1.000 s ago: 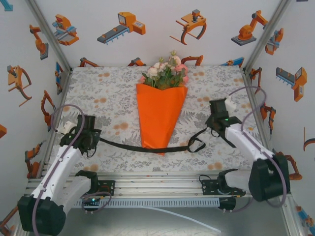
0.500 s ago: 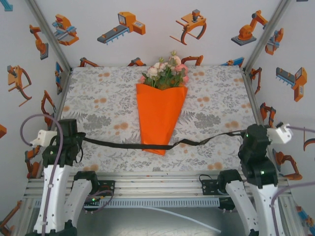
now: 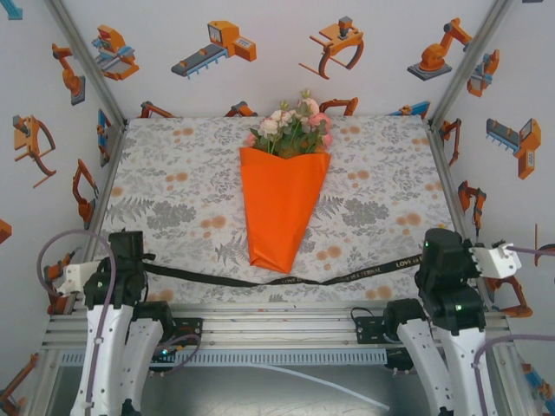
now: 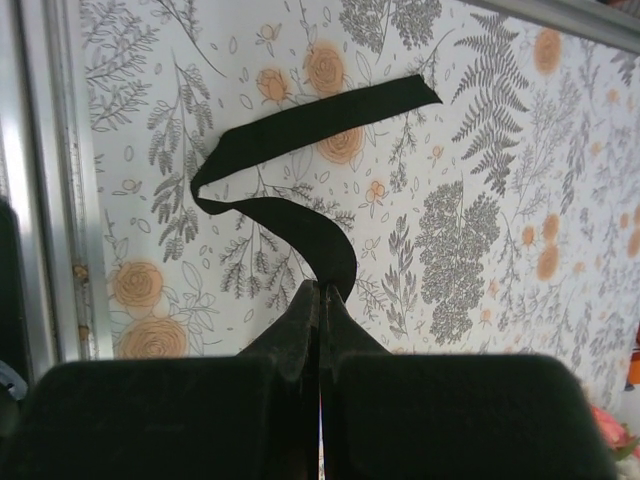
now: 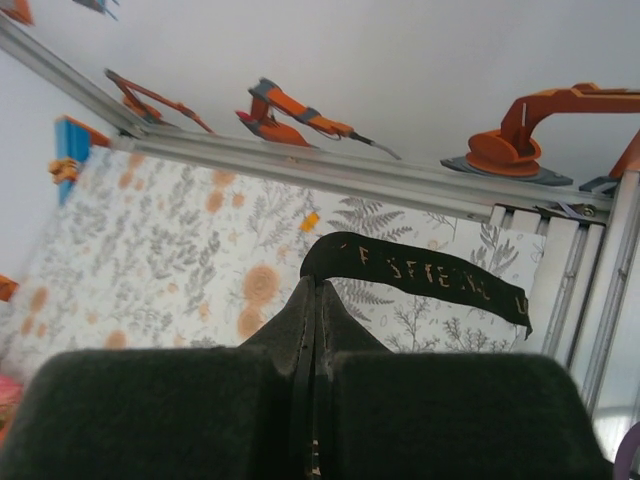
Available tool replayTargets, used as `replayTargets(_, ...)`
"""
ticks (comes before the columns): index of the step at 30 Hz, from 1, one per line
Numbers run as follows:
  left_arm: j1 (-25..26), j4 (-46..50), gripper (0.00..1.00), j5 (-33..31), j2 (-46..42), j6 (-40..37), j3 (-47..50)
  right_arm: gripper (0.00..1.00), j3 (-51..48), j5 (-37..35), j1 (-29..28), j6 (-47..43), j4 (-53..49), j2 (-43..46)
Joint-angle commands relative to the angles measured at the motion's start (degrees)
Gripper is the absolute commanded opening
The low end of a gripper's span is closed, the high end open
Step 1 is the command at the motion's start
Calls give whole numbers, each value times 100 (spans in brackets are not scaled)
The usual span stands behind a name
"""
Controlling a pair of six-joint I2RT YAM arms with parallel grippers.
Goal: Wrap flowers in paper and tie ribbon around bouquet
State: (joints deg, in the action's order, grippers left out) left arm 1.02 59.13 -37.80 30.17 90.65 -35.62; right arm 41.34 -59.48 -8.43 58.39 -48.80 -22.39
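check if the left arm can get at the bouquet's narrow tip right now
Probably yes for reach: only tablecloth and the ribbon lie between the left gripper and the tip of the bouquet. But its jaws are shut on the ribbon end, so it could nudge the tip, not grasp it, without letting go.

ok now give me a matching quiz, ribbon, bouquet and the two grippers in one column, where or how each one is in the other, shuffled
Things:
1. ribbon
2. bouquet
3. left gripper
4. right gripper

Places and states:
a. shut on a ribbon end at the near right of the table
b. lying mid-table, pointed tip toward the near edge
c. strung in a line between both grippers
d. shut on a ribbon end at the near left

Pairs: 1-c, 2-b, 3-d, 4-a
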Motion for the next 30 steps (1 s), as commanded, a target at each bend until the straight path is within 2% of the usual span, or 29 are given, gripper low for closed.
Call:
replayTargets(1, -62, -744, 0, 301, 572, -375, 71, 0, -246, 43, 8, 397, 27, -514)
replayTargets(5, -135, -2465, 0, 929, 1078, -1402, 321, 0, -385, 187, 142, 187, 564, -1160)
replayTargets(8, -163, -2704, 0, 1082, 1716, -1369, 199, 0, -453, 553, 586, -68, 1214, -1713)
replayTargets(12, -196, -2977, 0, 1249, 2692, -1186, 50, 0, -582, 1476, 1302, -111, 2169, -2605)
replayTargets(17, -331, -3464, 0, 1467, 3716, -945, -87, 0, -435, 1675, 1740, -75, 2687, -3498)
replayTargets(18, -363, -3768, 2, 1498, 3887, -1012, -87, 2, -364, 1746, 1856, -110, 2732, -3617)
replayTargets(19, -402, -3992, 9, 1611, 4028, -1116, -119, 12, -288, 1900, 1958, -175, 2758, -3713)
replayTargets(20, -465, -4224, 18, 1795, 4172, -1297, -196, 26, -189, 2326, 2068, -408, 2855, -3800)
replayTargets(22, -506, -4335, 40, 2091, 4375, -1625, -476, 42, -33, 3556, 2147, -1075, 3179, -3869)
replayTargets(23, -510, -4305, 48, 2225, 4414, -1790, -664, 46, 62, 4233, 2143, -1338, 3234, -3858)
replayTargets(25, -489, -4377, 59, 2589, 4333, -2191, -901, 50, 188, 5558, 2149, -1661, 3265, -3797)
replayTargets(27, -367, -4392, 65, 3050, 4178, -2639, -1081, 52, 251, 6857, 2122, -1787, 3248, -3735)
replayTargets(30, 187, -4304, 71, 3596, 4066, -3491, -1394, 51, 343, 8074, 1706, -1881, 3136, -3752)
